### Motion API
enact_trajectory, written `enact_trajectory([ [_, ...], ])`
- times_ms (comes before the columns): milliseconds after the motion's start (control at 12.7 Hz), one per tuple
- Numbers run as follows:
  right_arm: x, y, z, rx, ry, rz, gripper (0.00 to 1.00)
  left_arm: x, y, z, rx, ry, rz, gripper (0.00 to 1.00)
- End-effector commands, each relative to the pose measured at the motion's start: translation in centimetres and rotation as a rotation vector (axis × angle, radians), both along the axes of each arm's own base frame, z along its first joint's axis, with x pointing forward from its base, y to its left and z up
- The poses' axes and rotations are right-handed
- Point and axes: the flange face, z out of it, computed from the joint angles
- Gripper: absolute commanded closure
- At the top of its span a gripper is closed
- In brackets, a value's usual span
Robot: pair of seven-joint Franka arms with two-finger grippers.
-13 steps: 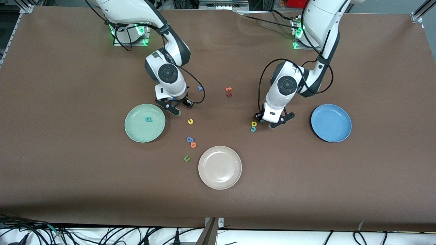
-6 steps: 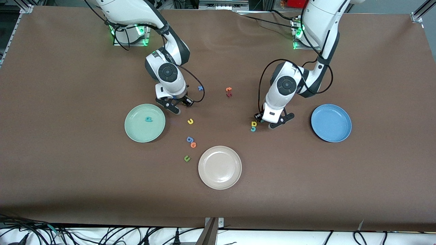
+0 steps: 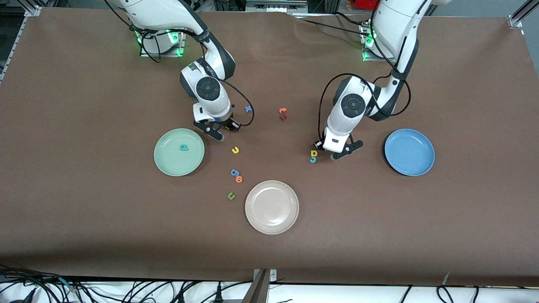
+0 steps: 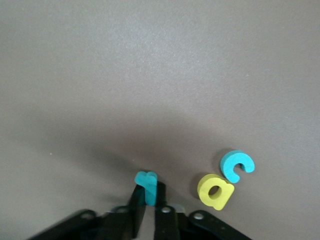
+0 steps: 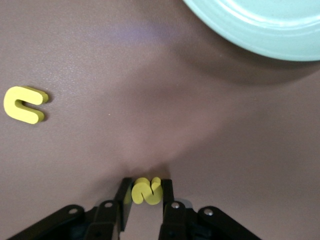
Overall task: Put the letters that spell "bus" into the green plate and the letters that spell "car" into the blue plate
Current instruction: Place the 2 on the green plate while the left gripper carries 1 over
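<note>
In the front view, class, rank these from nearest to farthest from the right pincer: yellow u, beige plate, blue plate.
Right pincer, shut on the yellow s.
1. Yellow u, just nearer the camera.
2. Beige plate, nearer the camera.
3. Blue plate, toward the left arm's end.

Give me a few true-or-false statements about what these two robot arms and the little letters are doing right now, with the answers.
1. The left gripper is shut on the teal r. True.
2. The right gripper is shut on the orange o. False: it grips the yellow s.
3. The green plate holds the teal b. True.
4. The blue plate already holds a letter. False: nothing lies in it.
5. The yellow a and the teal c lie side by side on the table beside the left gripper. True.
6. The yellow u lies in the beige plate. False: it lies on the table, farther from the front camera than that plate.
</note>
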Motion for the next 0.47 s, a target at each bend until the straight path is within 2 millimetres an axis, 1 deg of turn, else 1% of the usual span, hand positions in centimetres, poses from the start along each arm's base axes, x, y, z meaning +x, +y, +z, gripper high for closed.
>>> enact_trajectory([
  [0,-0.1,0.4,0.4,0.002,-0.003,0.011,0.91,0.4,0.5,-1.6,0.032,0.001,-0.026,1.00],
  [157,1.0,0.2,2.8,-0.030,0.024,0.053,0.91,0.4,0.5,-1.4,0.052,-0.011,-0.063,1.00],
  [236,2.0,-0.9,4.3,-0.051,0.047,0.100,0.91,0.6,0.8,-1.3,0.055,-0.013,-0.062,1.00],
  [315,3.4,-2.9,5.4,-0.069,0.058,0.133,0.91,0.8,0.8,-0.5,0.054,-0.020,-0.086,1.00],
  [393,4.7,-4.9,6.6,-0.072,0.056,0.178,0.91,1.3,1.6,0.9,0.059,-0.033,-0.128,1.00],
])
